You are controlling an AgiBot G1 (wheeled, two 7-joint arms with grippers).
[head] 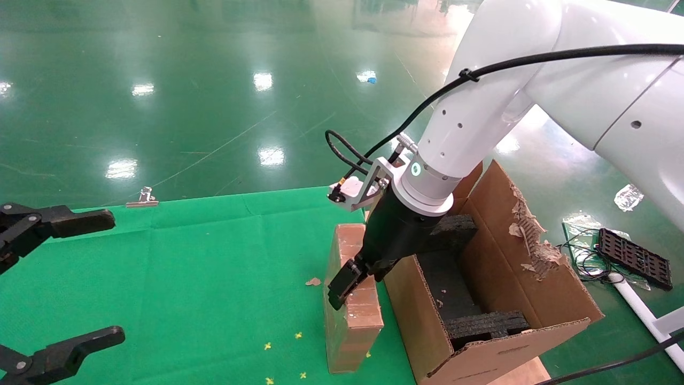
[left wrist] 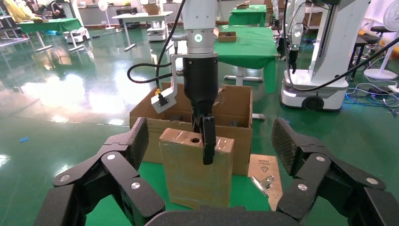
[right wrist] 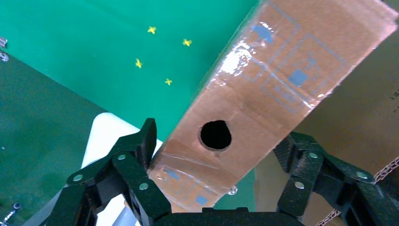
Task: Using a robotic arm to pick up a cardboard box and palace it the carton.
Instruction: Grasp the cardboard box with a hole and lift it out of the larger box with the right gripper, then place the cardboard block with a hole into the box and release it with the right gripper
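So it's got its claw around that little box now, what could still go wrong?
The right gripper straddles the cardboard box at its taped top, one finger touching, the other apart; glossy tape could let it slip once lifted. The box stands close beside the carton, so it might catch that wall. Black foam inserts leave a narrow slot to hit.
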